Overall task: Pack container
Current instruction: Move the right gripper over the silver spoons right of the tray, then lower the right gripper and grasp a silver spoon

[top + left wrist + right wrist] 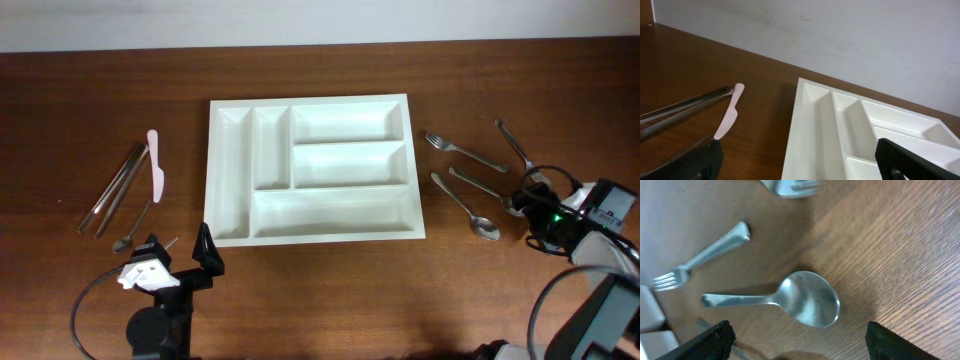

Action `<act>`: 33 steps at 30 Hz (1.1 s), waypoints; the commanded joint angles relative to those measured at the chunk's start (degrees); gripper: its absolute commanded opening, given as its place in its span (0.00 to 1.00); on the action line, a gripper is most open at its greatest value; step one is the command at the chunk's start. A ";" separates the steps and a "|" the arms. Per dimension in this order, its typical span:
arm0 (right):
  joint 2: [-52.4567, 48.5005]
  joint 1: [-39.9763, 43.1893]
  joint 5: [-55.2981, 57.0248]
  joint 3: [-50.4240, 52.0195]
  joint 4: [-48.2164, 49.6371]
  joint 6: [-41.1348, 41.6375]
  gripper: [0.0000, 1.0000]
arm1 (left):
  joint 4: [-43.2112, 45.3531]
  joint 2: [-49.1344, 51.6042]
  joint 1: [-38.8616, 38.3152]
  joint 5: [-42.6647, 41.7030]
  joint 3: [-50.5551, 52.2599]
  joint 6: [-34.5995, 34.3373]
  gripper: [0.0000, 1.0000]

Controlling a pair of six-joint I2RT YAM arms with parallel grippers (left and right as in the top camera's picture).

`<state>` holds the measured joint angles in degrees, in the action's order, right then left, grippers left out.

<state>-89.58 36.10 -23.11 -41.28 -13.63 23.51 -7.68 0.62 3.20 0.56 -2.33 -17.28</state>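
Right wrist view: right claw (pixel 800 337) hangs wide open over spoon (pixel 807 300); left claw (pixel 802 160) gapes, empty.

Left claw (pixel 797 155) and right claw (pixel 800 332) both hang with jaws spread wide.

- Pink knife (pixel 155 166), 2 long steel utensils (pixel 115 187) and a small spoon (pixel 133 228) at 9 o'clock.
- Forks (pixel 462 150) and spoons (pixel 468 210) at 3 o'clock.
- Wooden table (pixel 320 300).
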 commanded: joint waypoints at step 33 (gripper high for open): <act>-8.09 0.31 -0.28 0.24 7.28 -0.61 0.49 | 0.11 -0.33 0.33 -0.81 0.42 1.09 0.99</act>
<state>-95.39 36.14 -23.51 -41.28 -6.72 23.40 -7.68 0.62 3.20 0.56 -2.33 -17.28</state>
